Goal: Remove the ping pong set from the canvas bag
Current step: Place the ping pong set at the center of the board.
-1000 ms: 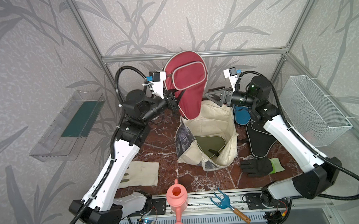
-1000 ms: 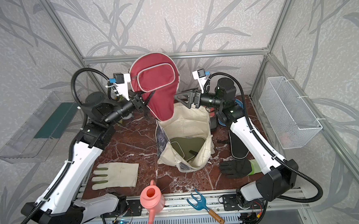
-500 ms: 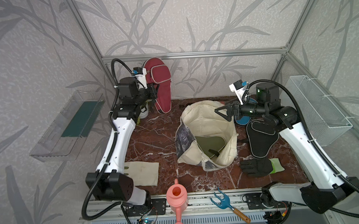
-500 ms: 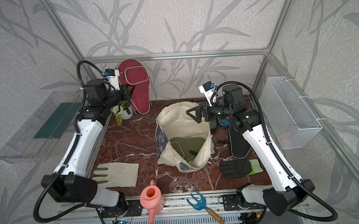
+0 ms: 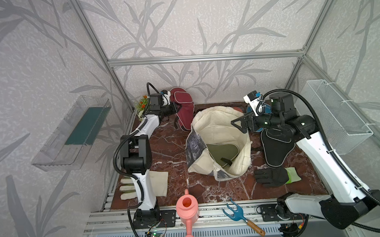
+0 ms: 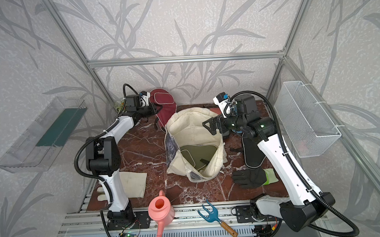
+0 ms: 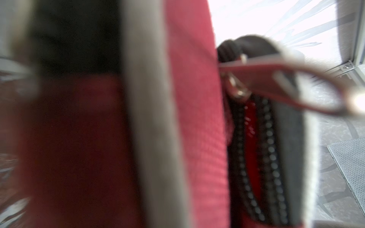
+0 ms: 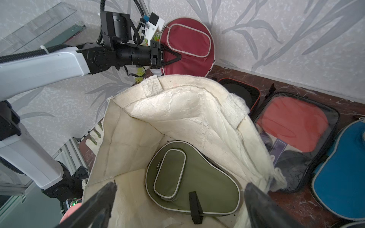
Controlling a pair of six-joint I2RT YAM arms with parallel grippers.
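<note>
We note the left gripper (image 5: 177,108) closed narrowly on the edge of the maroon paddle case (image 5: 185,114). That case stands upright at the far left of the table (image 5: 168,147), outside the canvas bag (image 5: 216,122). In the left wrist view it (image 7: 193,128) fills the frame, blurred, with zip teeth showing. The right gripper (image 5: 237,125) hangs above the bag's far right rim with its jaws spread wide, holding nothing. We see the olive paddle case (image 8: 213,177) lying flat on the bag's floor, in both top views as well. The black paddle case (image 5: 275,148) lies on the table just right of the bag. The blue case (image 8: 339,187) and a clear-fronted zip case (image 8: 292,122) with a red paddle inside lie beyond the bag, far right.
</note>
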